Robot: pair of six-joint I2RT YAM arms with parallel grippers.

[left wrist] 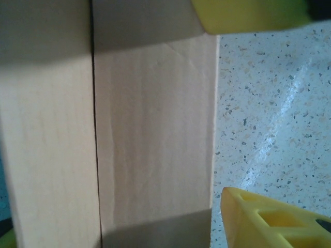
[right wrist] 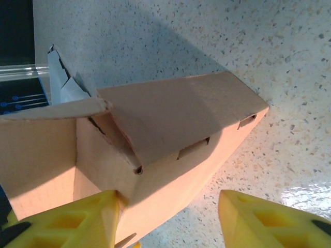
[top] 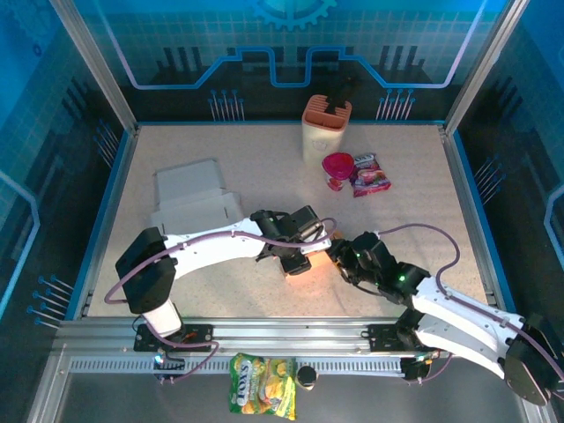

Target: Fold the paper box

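Speckled desk (top: 414,220) carries the box (top: 298,264) just 6 o'clock of centre. I see my left claw (left wrist: 217,108) at its 9 o'clock, fingers apart; my right claw (right wrist: 168,201) at 3 o'clock, also apart, straddling a corner.

The paper box (right wrist: 170,129) is plain brown cardboard, only partly folded: its side walls stand up, while a long flap with small cut tabs leans at a slant, not tucked in. It rests on the table (top: 423,176), near the front edge, about midway across.
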